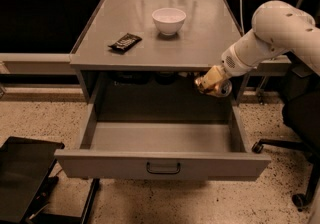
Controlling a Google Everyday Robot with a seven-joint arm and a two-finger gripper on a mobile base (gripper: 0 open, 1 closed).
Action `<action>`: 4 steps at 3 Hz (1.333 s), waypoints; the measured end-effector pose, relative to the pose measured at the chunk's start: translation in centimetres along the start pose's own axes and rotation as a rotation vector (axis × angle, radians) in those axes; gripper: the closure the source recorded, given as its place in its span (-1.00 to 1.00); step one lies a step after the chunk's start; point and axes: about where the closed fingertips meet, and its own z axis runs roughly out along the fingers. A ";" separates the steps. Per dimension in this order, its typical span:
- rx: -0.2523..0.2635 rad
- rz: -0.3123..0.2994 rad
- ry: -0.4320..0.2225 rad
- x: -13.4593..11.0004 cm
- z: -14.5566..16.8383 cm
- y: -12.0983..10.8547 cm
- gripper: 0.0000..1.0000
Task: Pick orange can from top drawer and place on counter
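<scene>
The orange can (214,84) hangs in the air just below the counter's front edge, over the back right corner of the open top drawer (105,164). My gripper (216,79), at the end of the white arm coming in from the right, is shut on the can. The can lies tilted, with a silver end facing lower right. The drawer is pulled fully out and a few dark things lie at its very back. The counter (200,43) is the flat grey top above the drawer.
A white bowl (169,20) stands at the back middle of the counter. A flat dark snack wrapper (125,42) lies to its left. An office chair (300,118) stands at the right, and a black flat object (25,178) lies on the floor at the lower left.
</scene>
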 end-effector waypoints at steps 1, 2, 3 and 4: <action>0.000 0.000 0.000 0.0 0.0 0.0 1.00; 0.010 0.017 0.031 0.9 1.3 -0.1 1.00; 0.078 0.047 0.051 3.6 -0.9 0.4 1.00; 0.154 0.022 0.100 6.8 -6.6 3.3 1.00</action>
